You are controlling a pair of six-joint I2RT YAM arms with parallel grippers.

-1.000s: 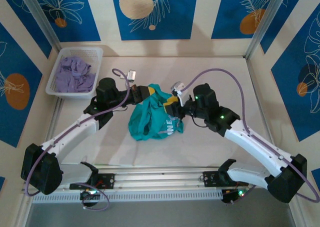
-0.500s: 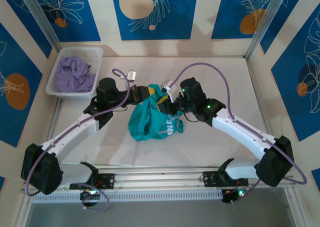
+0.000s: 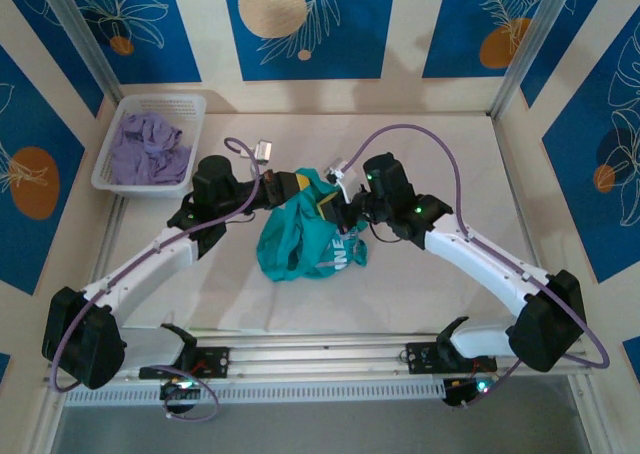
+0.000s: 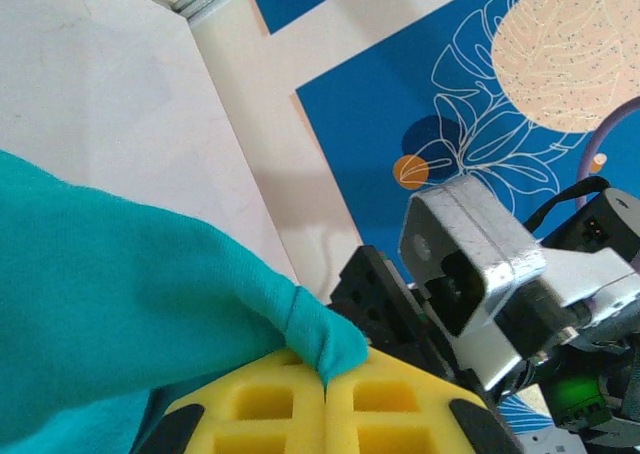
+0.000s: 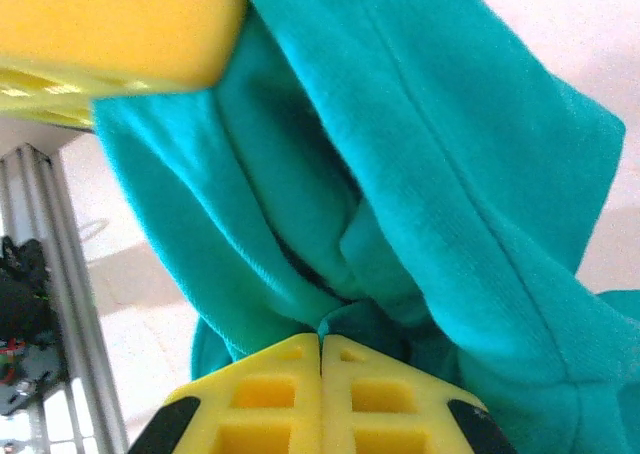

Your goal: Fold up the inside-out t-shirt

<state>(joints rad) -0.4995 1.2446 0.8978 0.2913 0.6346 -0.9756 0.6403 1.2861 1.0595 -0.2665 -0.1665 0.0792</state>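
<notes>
Angled toward each other, left claw (image 3: 291,185) and right claw (image 3: 341,206) each pinch the teal t-shirt (image 3: 296,242)

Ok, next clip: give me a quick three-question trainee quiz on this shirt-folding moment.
1. True or false: the teal t-shirt lies spread flat on the table.
2. What is in the white basket? A) a lavender garment B) a towel C) a yellow sponge
3. Fill in: the left pincer and the right pincer are each shut on a fold of the ____.
Key: 1 false, it is bunched up and gripped by both pincers. 2 A. 3 t-shirt.
</notes>
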